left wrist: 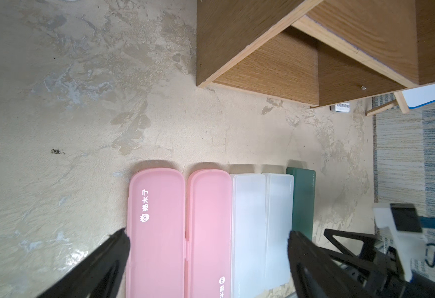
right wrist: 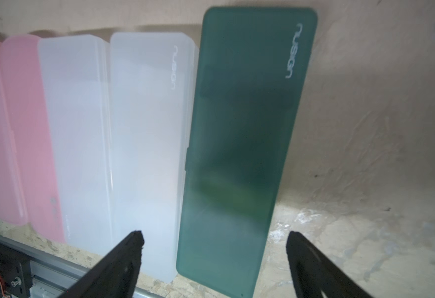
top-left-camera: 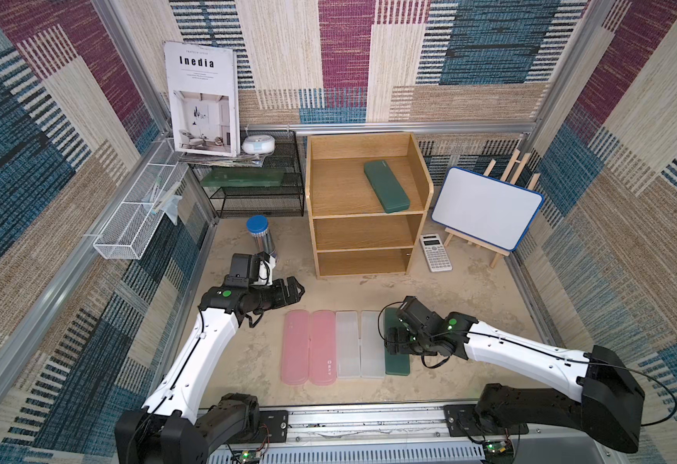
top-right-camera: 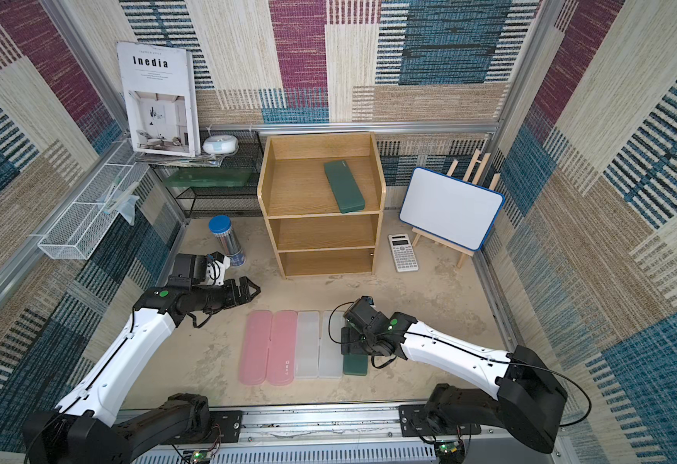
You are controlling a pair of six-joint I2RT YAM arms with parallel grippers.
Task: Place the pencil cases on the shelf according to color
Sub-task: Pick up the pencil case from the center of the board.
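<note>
The right hand (right wrist: 214, 240) hangs spread over the near part of a dark green case (right wrist: 244, 129), gripping nothing. That case lies rightmost in a row on the surface (top-left-camera: 469, 305), beside two white cases (top-left-camera: 347, 343) and two pink cases (top-left-camera: 296, 347). Another green case (top-left-camera: 386, 186) lies on the shelf's (top-left-camera: 341, 189) top tier. The left hand (left wrist: 208, 240) is spread and empty.

Calc (top-left-camera: 435, 253) beside whiteboard (top-left-camera: 485, 207), mag (top-left-camera: 202, 100) atop blk mesh rack (top-left-camera: 262, 208), wire basket (top-left-camera: 128, 237), pen tube (top-left-camera: 260, 237)

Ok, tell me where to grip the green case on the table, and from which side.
Pinch the green case from above across its short width near mid-length: it lies flat and long. The white case sits close beside one long edge, so ease that finger in.
</note>
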